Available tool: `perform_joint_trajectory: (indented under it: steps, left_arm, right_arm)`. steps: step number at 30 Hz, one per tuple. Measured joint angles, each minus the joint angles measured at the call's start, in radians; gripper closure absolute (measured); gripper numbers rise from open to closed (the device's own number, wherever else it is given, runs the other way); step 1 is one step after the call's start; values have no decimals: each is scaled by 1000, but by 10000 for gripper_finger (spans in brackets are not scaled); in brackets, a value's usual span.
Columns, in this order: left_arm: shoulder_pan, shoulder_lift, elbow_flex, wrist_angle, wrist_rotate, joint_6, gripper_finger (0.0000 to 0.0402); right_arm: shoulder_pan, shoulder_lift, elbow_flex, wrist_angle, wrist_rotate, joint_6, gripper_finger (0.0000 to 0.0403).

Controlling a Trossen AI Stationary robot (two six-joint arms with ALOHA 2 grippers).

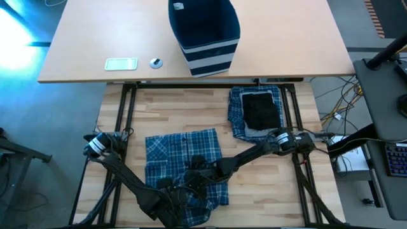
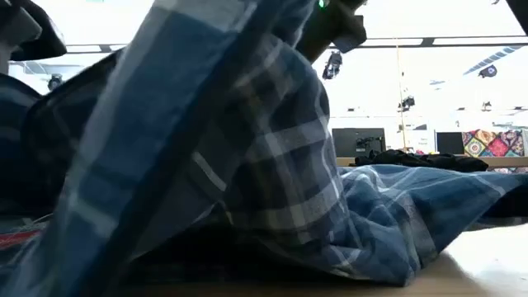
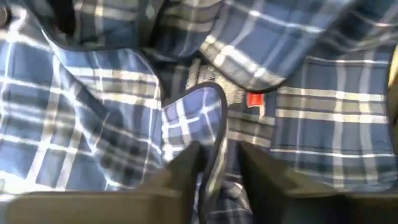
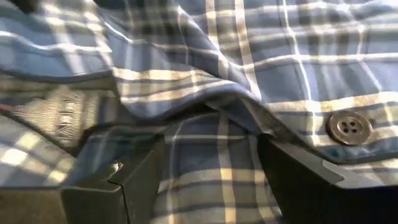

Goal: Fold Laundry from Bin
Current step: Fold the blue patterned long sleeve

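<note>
Centrally, blue-and-white plaid cloth shirt (image 1: 184,159) spread on wooden table (image 1: 159,108); left gripper (image 3: 216,171) pinches its piped edge, right gripper (image 4: 211,174) wide apart over it. Beside: folded pile (image 1: 257,111). Beyond: navy striped fabric bin (image 1: 205,32), contents unseen.

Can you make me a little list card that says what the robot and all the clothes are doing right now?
Working garment: blue plaid shirt, spread out and rumpled on the near table
Left pincer: on the shirt, fingers closing around a dark-piped fabric edge
Right pincer: open, fingers resting on the shirt beside a grey button
Finished pile: folded plaid garment with a black piece on top, to the right
Bin: navy with pale stripes, on the far table
Also there: phone and small round object
</note>
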Motion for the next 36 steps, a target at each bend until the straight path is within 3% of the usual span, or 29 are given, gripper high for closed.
perform_joint_trajectory:
  steps: [2,4,11,20,26,36]
  left_arm:
    - [0,0,1,-18,0,-29,360]
    - [0,-1,18,-64,-5,-62,389]
    - [0,-4,97,-182,-148,-97,395]
    - [-27,-6,97,-93,-157,-118,396]
    - [-32,-8,97,-43,-125,-119,359]
    - [-38,-11,97,17,-87,-163,227]
  right_arm:
    - [0,-19,0,-5,-16,-2,147]
    - [0,-24,0,-1,-26,-3,147]
    - [0,-11,-10,74,-16,31,147]
    - [-2,-17,-11,-29,-13,25,147]
    - [2,-72,-9,-66,-25,45,147]
    - [8,-14,-12,-42,-55,80,147]
